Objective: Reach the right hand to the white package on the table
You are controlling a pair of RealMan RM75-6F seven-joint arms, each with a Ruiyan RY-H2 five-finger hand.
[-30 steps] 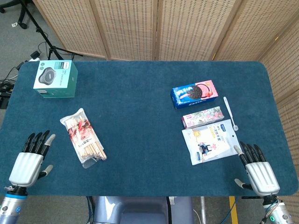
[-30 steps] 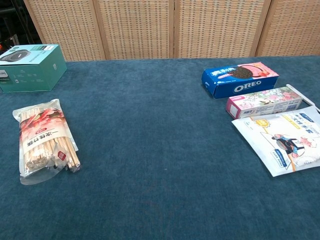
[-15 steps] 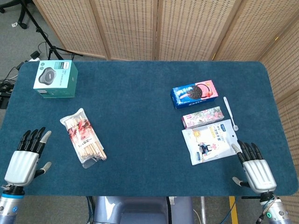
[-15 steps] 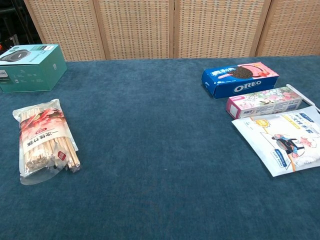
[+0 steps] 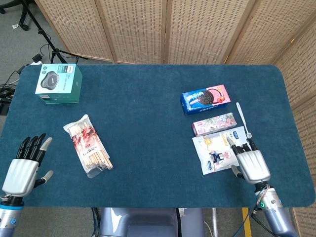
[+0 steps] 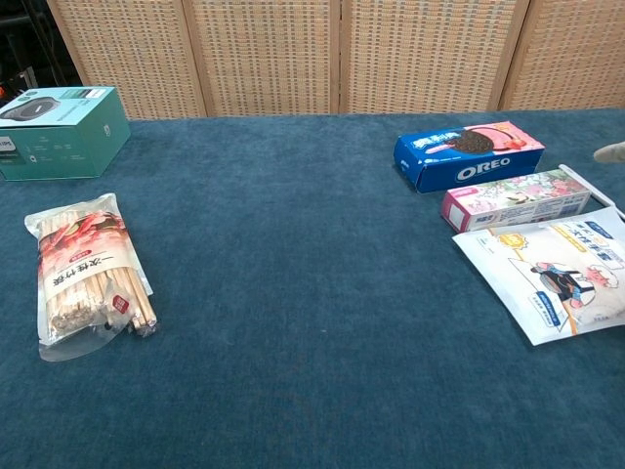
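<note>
From the head view, the right hand (image 5: 251, 164) had swung in from the desk's near right edge, where it sat half a second before, and now lay over the right edge of the white package (image 5: 221, 150), its fingers spread, grasping nothing, their tips overlapping the package's right border. Whether the fingers actually touched the film or hovered just above it could not be told from this angle. Just beyond the hand lay the pink floral box (image 5: 213, 123), farther off the Oreo box (image 5: 205, 99), and a thin white spoon (image 5: 243, 120) ran away from the fingertips. The left hand (image 5: 24, 168), well apart across the blue desk (image 5: 148, 108), had scarcely shifted over that half second; it lay released with fingers apart, the packet of disposable chopsticks (image 5: 89, 145) just inward of it and the teal box (image 5: 59, 83) far ahead. From the chest view, the package (image 6: 552, 283) lay flat at the right side, in the same spot as before, beside the floral box (image 6: 515, 200) and the Oreo box (image 6: 469, 155); only a pale fingertip had newly appeared at the right border, probably the right hand's, and too little showed to read its state there. By this judgement the reach was still under way, with contact yet to be confirmed.
</note>
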